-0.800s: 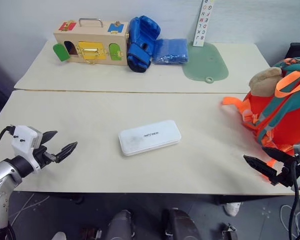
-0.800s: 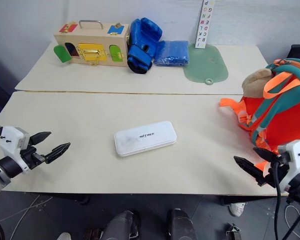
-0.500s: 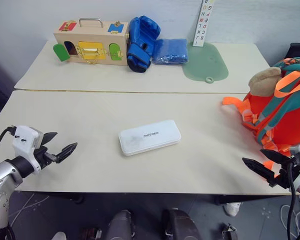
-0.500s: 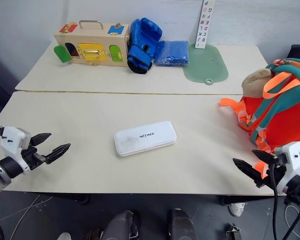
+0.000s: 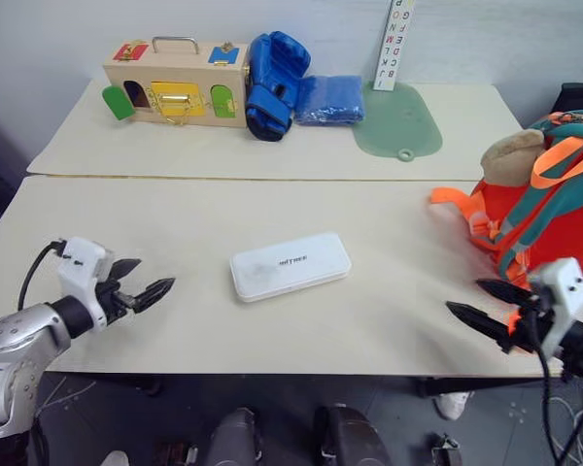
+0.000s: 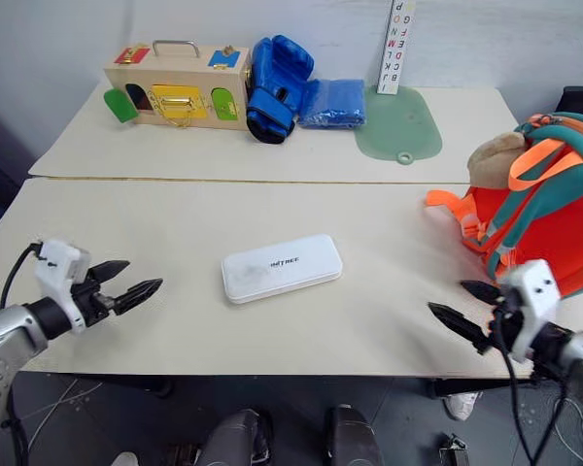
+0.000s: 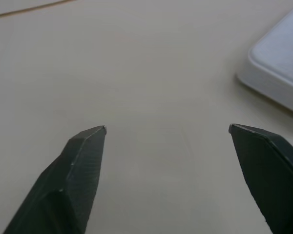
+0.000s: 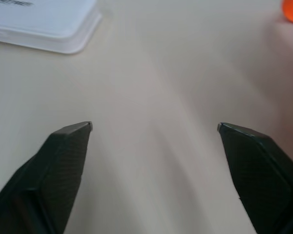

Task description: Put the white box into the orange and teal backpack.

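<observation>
Tabletop (image 5: 175,223): white box (image 5: 290,265) midway between both spread claws.

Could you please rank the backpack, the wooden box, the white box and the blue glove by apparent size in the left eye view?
1. orange and teal backpack, though cut off by the picture's edge
2. wooden box
3. white box
4. blue glove; farther away, so its ranking against the white box is unsure.

**Lighting and image quality**

Illumination is bright, even and diffuse. The cream table (image 5: 389,330) shows no glare. Shadows are soft and short: a faint one lies under the white box (image 5: 291,266), a darker one beneath the blue boxing glove (image 5: 273,83). Head views are sharp except for the motion-blurred right gripper and arm. Wrist views are soft: the box corner (image 7: 278,73) is out of focus, and the table surface (image 8: 151,122) appears smeared.
</observation>
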Controlling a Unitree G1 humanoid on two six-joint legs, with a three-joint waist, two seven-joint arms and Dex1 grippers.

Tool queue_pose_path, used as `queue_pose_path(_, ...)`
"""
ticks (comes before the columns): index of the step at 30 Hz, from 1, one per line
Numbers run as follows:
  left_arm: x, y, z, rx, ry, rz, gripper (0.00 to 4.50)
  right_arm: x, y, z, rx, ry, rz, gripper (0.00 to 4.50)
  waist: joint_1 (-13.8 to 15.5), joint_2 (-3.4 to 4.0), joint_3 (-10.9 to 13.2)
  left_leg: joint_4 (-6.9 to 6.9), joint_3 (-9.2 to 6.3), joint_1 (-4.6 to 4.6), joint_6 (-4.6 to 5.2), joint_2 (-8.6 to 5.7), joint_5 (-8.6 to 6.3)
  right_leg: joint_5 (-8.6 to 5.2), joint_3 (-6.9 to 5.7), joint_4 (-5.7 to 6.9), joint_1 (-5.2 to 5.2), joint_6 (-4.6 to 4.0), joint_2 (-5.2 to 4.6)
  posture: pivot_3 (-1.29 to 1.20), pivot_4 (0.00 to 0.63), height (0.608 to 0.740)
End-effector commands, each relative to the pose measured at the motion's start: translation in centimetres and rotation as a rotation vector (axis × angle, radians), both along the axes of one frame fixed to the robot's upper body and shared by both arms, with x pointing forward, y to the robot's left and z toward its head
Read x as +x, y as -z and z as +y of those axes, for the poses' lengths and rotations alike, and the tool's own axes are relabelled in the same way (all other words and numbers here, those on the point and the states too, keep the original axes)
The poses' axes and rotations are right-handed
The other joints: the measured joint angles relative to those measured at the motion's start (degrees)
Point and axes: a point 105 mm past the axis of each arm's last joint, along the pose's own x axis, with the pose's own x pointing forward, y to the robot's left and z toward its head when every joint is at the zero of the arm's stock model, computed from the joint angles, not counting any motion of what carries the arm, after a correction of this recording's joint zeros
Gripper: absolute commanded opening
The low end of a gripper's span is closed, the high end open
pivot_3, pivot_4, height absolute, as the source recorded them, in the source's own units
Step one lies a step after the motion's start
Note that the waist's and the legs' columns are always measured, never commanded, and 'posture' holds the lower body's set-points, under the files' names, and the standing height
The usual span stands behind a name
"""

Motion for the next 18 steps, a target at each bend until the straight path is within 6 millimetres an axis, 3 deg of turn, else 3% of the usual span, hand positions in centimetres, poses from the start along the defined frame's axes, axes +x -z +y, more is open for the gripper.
queue_pose_path(1,0.8,0.8,-2.6,0.027,0.039,-0.007,3.02,1.4,-0.3,3.8,-0.025,-0.116,-0.048,2.69,-0.08,0.0,0.0,0.0,0.0,0.01,0.0,0.0,0.01,0.01,0.0,-0.01,0.01,0.01,0.0,0.0,0.15,0.74)
queue_pose_path(5,1.9,2.3,-4.5,0.05,0.069,-0.006,1.81,4.7,0.0,6.4,-0.052,-0.162,-0.095,1.33,-0.26,-0.02,0.0,0.08,0.01,-0.01,-0.01,-0.01,0.03,0.03,-0.02,0.05,0.0,0.05,0.04,0.0,0.15,0.74)
queue_pose_path(9,2.6,2.7,-6.2,0.035,0.118,-0.008,0.59,7.8,0.3,7.5,-0.07,-0.162,-0.116,0.01,-0.31,-0.02,0.0,0.11,0.04,-0.06,-0.02,-0.04,0.05,0.03,-0.04,0.07,-0.06,0.06,0.03,0.0,0.15,0.74)
queue_pose_path(11,2.9,2.7,-6.5,0.033,0.119,-0.009,0.04,8.3,0.7,7.7,-0.106,-0.183,-0.127,0.0,-0.04,-0.02,0.0,0.12,0.02,-0.06,-0.1,-0.04,0.09,0.04,-0.08,0.09,-0.05,0.06,0.04,0.0,0.15,0.74)
queue_pose_path(14,3.3,2.9,-6.7,0.039,0.104,0.005,0.04,10.3,1.1,7.7,-0.124,-0.14,-0.143,0.0,-0.03,-0.02,0.0,0.15,0.03,-0.06,-0.19,-0.03,0.11,0.04,-0.09,0.09,-0.04,0.07,0.04,0.0,0.15,0.74)
queue_pose_path(18,3.6,3.0,-7.1,0.024,0.107,0.002,0.04,11.1,1.8,8.6,-0.147,-0.178,-0.138,0.0,-0.36,-0.02,0.0,0.21,0.07,-0.11,-0.21,-0.04,0.14,0.07,-0.08,0.08,-0.05,0.13,0.03,0.0,0.15,0.74)
